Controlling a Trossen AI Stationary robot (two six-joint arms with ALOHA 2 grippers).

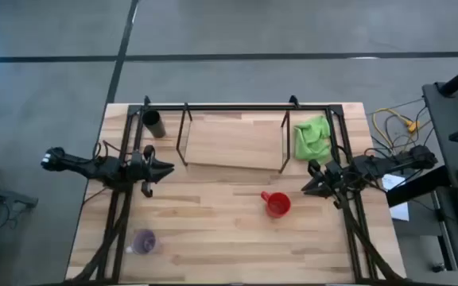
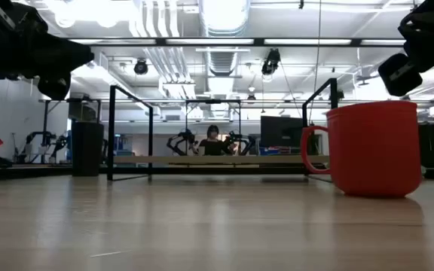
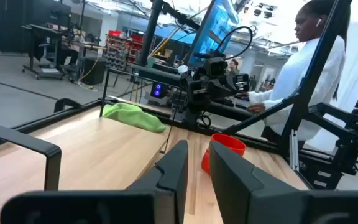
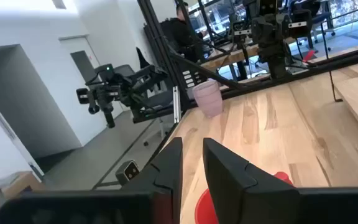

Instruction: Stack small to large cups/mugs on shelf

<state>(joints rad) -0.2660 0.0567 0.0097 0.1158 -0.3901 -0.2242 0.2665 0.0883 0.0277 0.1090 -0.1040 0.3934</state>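
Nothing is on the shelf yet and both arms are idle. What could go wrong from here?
Three risks, as judgement:
1. The shelf has thin rods at its sides; an arm could clip one.
2. The red mug lies just ahead of the right gripper, whose fingers stand only narrowly apart; a low approach could shove the mug.
3. The purple cup sits near the table's front edge, closer to it than the left gripper, so a nudge might push it off.

We see open tabletop between the two arms, broken only by the red mug near the right gripper. The shelf board lies bare between its thin rods; the black tumbler and green cloth flank it outside.
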